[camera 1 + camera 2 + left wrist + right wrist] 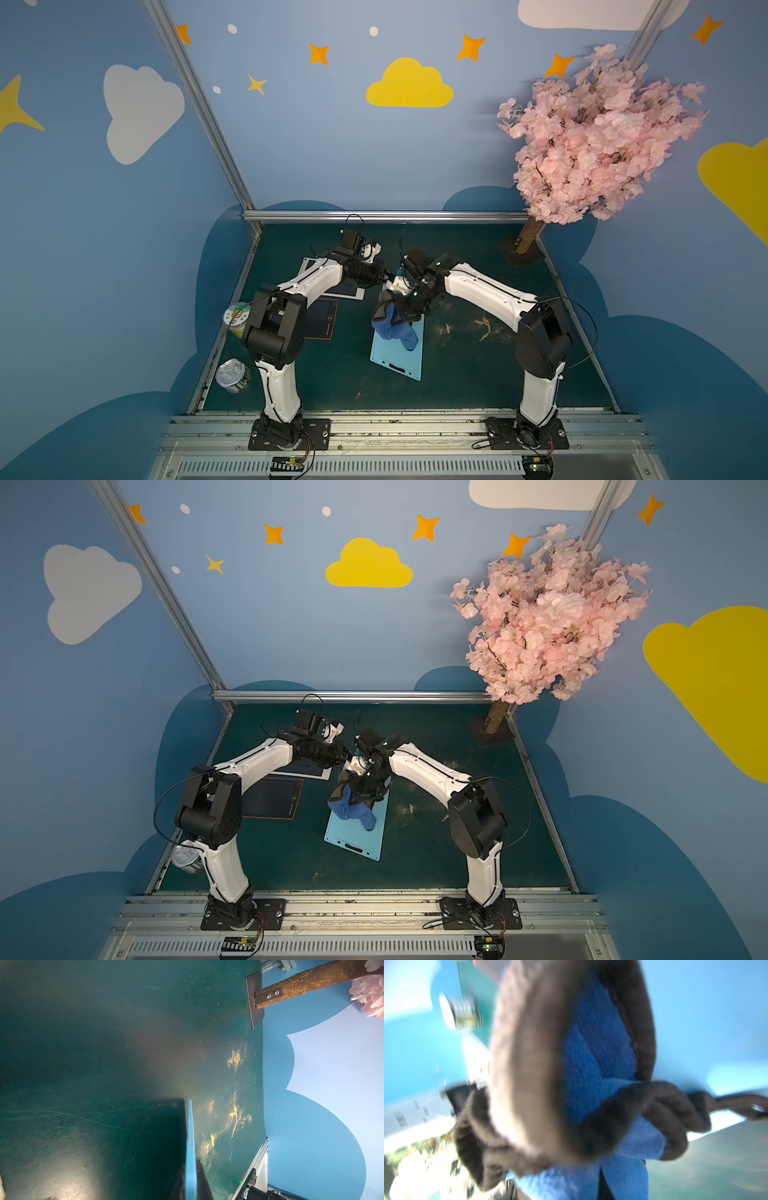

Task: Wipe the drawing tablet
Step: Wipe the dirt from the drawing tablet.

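The drawing tablet [397, 359] [353, 839] is a light blue slab in the middle of the green mat, its near end low and its far end hidden behind the arms. My left gripper [388, 274] [347, 756] is shut on that far edge. In the left wrist view the thin blue tablet edge [190, 1142] runs between the left gripper's [191, 1169] dark fingers [202, 1180]. My right gripper [405, 313] [360, 796] is shut on a blue and brown cloth [395, 330] [351, 812] [591, 1059] that hangs against the tablet's upper part and hides the fingertips.
Two other tablets lie to the left, one white-framed [347, 293] and one dark with a red rim [322, 318]. Two cans [237, 318] [232, 376] stand by the left rail. A pink blossom tree [598, 133] rises from its base [523, 253] at the back right. Yellowish smears [482, 326] mark the mat.
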Controlling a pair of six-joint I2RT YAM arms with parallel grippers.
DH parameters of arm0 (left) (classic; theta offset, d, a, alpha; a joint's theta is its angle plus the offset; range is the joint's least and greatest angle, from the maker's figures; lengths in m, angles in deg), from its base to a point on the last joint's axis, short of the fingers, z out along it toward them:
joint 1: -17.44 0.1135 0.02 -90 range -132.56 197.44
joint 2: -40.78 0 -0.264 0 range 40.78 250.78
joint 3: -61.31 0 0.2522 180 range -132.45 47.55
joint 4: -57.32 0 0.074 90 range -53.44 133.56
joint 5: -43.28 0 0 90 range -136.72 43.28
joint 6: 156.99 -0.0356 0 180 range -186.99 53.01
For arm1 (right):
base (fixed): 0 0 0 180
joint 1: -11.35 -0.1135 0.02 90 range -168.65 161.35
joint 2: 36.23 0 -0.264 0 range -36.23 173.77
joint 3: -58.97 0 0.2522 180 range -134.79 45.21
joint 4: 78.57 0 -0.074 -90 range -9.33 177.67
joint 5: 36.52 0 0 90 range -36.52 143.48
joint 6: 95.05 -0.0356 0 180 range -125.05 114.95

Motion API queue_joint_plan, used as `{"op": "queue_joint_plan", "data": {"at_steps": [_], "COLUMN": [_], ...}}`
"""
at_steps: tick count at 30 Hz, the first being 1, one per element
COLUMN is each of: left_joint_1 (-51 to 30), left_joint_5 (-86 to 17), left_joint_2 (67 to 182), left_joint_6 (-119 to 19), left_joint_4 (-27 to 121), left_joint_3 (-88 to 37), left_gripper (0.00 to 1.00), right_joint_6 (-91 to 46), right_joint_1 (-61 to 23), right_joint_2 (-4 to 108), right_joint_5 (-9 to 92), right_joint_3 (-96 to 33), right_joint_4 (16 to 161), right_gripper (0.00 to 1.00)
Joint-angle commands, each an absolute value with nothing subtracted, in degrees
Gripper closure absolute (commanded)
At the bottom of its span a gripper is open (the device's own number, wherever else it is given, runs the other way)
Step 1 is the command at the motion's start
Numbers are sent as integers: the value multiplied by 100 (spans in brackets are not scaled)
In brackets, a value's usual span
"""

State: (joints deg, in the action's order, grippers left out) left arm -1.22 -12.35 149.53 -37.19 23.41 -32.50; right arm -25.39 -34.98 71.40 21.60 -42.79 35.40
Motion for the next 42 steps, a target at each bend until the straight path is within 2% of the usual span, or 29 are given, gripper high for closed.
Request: {"op": "queue_joint_plan", "data": {"at_steps": [1,6,11,13,16,18,21,28,32,36,42], "left_joint_1": [-23,13,12,12,4,7,10,30,68,189,435], "left_joint_5": [-1145,-1113,-1082,-1074,-1048,-1060,-1025,-1030,-1059,-1173,-1503], "left_joint_2": [14767,14768,14749,14748,14748,14747,14774,14754,14704,14572,14140], "left_joint_6": [-3758,-3737,-3769,-3757,-3753,-3746,-3727,-3759,-3788,-3896,-4543], "left_joint_4": [2385,2407,2418,2430,2446,2436,2454,2457,2457,2512,1929], "left_joint_3": [-3375,-3353,-3332,-3313,-3314,-3313,-3336,-3331,-3339,-3336,-4102], "left_gripper": [97,97,97,97,97,97,97,97,97,97,97], "right_joint_6": [-2435,-2193,-1964,-2043,-2146,-2171,-2163,-2582,-2685,-2410,-2614], "right_joint_1": [-3453,-2580,-1920,-1790,-1791,-1897,-2131,-2528,-2729,-2391,-863], "right_joint_2": [6946,7456,8904,9409,9781,9750,9357,7882,7474,7147,6292], "right_joint_5": [2003,2029,2395,2251,1918,1730,1438,828,599,837,1530], "right_joint_3": [-3591,-3810,-6066,-7020,-8210,-8541,-8153,-4765,-3443,-3204,-4027], "right_joint_4": [3814,3803,2852,2529,2155,2070,2194,3701,4260,4021,3565], "right_gripper": [100,100,100,100,100,100,100,100,100,100,100]}}
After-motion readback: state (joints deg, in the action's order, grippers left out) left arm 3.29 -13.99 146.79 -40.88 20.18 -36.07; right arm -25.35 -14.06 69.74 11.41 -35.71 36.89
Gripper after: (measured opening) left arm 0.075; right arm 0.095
